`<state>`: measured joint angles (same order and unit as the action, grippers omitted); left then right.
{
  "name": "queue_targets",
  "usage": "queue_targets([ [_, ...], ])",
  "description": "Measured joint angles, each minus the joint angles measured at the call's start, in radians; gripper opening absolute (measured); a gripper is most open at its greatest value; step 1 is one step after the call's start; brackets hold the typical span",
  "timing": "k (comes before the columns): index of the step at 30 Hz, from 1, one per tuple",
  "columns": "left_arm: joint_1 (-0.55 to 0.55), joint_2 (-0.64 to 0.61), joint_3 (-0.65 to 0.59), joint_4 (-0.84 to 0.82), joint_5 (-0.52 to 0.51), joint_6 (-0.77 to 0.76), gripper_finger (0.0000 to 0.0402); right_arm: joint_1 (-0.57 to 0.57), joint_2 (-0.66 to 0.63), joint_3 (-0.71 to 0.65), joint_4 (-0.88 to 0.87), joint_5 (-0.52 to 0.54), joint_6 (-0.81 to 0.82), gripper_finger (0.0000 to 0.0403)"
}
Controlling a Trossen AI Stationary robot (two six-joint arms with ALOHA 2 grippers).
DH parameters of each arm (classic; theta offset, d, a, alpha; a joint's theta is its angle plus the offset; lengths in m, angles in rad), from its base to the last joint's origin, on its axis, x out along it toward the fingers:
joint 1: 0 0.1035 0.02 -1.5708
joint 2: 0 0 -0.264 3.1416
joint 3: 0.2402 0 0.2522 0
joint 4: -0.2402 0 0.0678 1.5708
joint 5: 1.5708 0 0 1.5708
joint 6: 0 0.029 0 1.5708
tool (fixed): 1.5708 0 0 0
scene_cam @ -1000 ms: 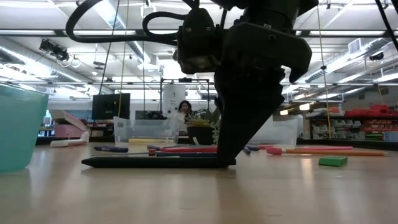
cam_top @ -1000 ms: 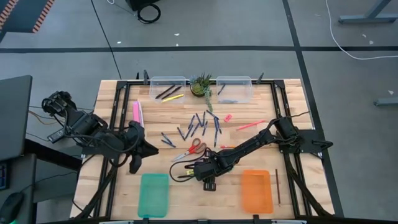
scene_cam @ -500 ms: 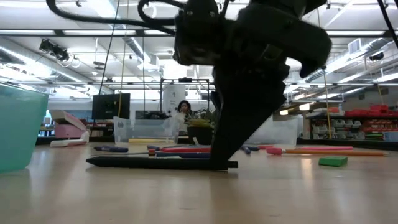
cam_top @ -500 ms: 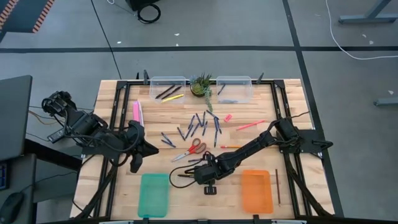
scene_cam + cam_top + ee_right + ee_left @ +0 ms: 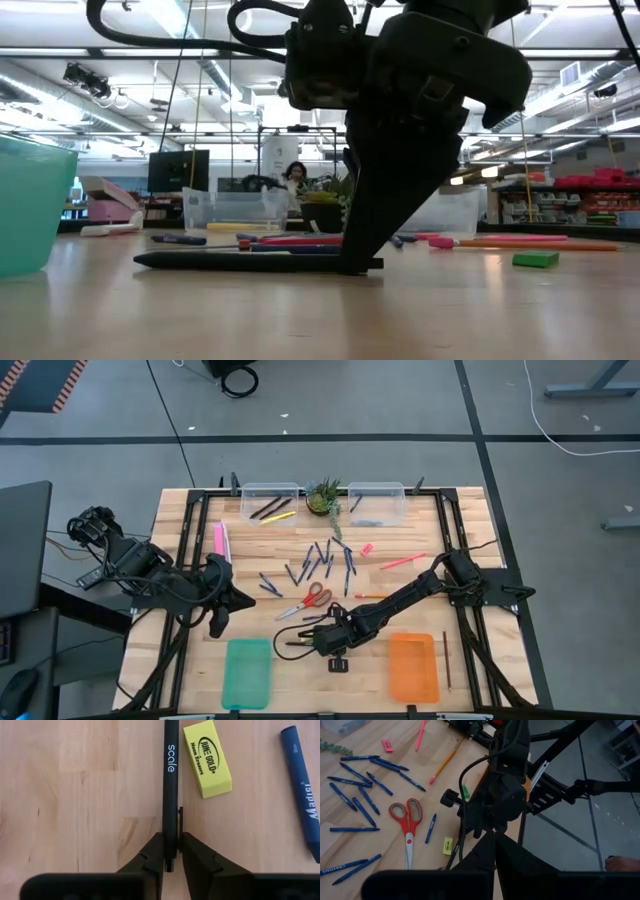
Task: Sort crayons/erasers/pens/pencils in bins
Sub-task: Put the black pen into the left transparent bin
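Note:
A black pen (image 5: pixel 170 780) marked "scale" lies flat on the table between the teal tray (image 5: pixel 248 672) and the orange tray (image 5: pixel 413 667). My right gripper (image 5: pixel 170 857) is shut on it; the high view shows the right gripper (image 5: pixel 320 644) at the pen's (image 5: pixel 296 644) right end. A yellow eraser (image 5: pixel 207 757) and a blue crayon (image 5: pixel 302 795) lie beside the pen. More blue crayons (image 5: pixel 322 558) are scattered mid-table. Two clear bins (image 5: pixel 270 495) (image 5: pixel 377 495) stand at the far edge. My left gripper (image 5: pixel 216 626) hangs shut and empty over the table's left side. My right gripper pinches the pen's barrel near its clip end (image 5: pixel 170 837) between its two fingers. The fingers (image 5: pixel 358 235) come steeply from above, slanting from the table's right, one on each long side. The pen (image 5: pixel 240 262) lies level on the table.
Red-handled scissors (image 5: pixel 308 600) lie just beyond the pen. A potted plant (image 5: pixel 325 498) stands between the clear bins, and a pink box (image 5: pixel 220 540) lies at the left. A green eraser (image 5: pixel 536 259) and a dark pencil (image 5: pixel 447 660) by the orange tray lie to the right.
My right gripper's fingers have drawn together onto the black pen, which stays flat on the table.

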<state>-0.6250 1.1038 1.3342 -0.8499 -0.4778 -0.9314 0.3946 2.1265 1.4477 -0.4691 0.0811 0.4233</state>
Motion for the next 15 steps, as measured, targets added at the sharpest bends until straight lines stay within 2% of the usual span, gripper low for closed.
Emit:
queue_targets([
  [9, -0.002, 0.000, 0.003, 0.014, 0.001, 0.000, 0.0013, -0.009, -0.103, 0.013, 0.000, 0.015, 0.067, 0.0056],
  [15, -0.002, -0.010, 0.042, 0.015, 0.010, 0.042, 0.0018, -0.073, -0.246, 0.016, 0.002, 0.116, 0.066, 0.0057],
])
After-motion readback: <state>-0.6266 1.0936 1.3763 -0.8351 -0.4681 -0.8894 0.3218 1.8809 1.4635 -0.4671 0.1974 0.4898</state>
